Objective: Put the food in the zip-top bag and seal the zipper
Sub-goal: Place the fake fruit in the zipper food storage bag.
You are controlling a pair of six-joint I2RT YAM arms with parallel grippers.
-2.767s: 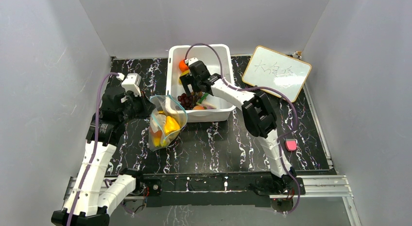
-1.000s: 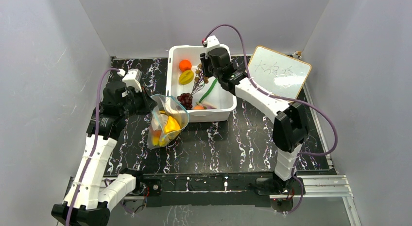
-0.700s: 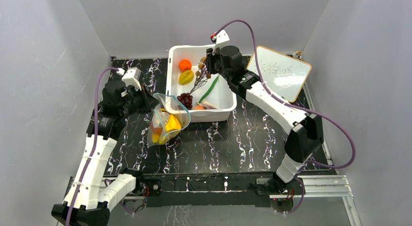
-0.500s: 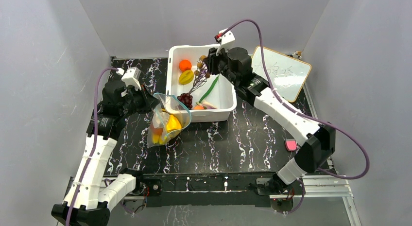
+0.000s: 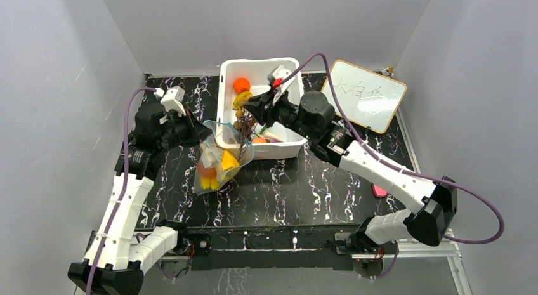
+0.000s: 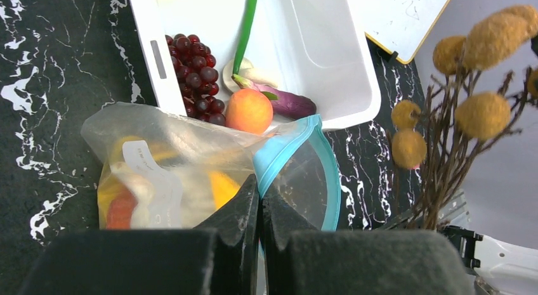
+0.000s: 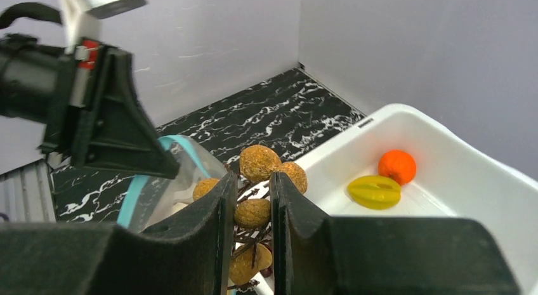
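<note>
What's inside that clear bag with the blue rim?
Yellow and orange toy food pieces show through the zip-top bag. A white label and crumpled plastic hide the rest.

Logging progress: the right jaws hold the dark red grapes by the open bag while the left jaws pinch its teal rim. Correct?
No: in the right wrist view the right jaws hold a twig of tan round fruits; the grapes lie in the white tub. Rest stands.
</note>
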